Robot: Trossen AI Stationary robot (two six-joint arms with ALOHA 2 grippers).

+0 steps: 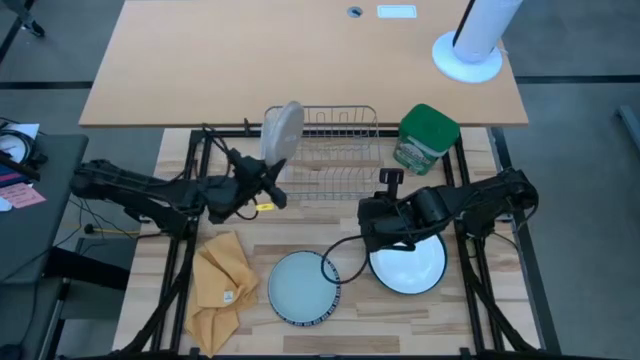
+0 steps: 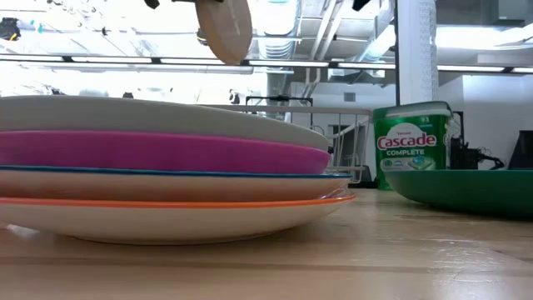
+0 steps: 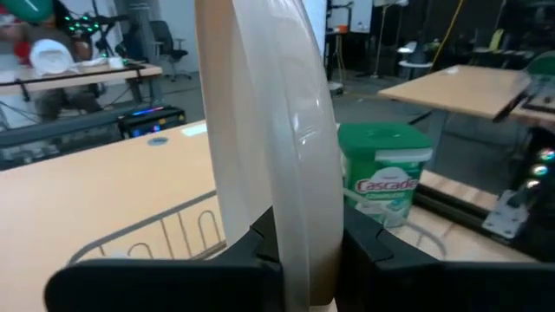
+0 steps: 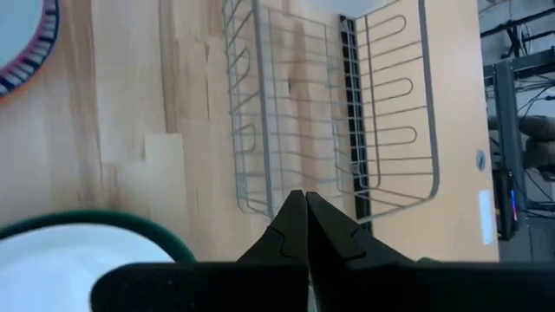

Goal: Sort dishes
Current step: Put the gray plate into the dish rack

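Left hand [image 1: 268, 185] clamped narrow on an upright grey plate [image 1: 281, 131] over the wire dish rack [image 1: 335, 150]; right hand [image 4: 305, 208] fully closed, empty, above the green-rimmed white plate [image 1: 420, 270].

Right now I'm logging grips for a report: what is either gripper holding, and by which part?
The left gripper pinches a pale plate by its rim, holding it on edge over the wire dish rack. The right gripper is shut on nothing.
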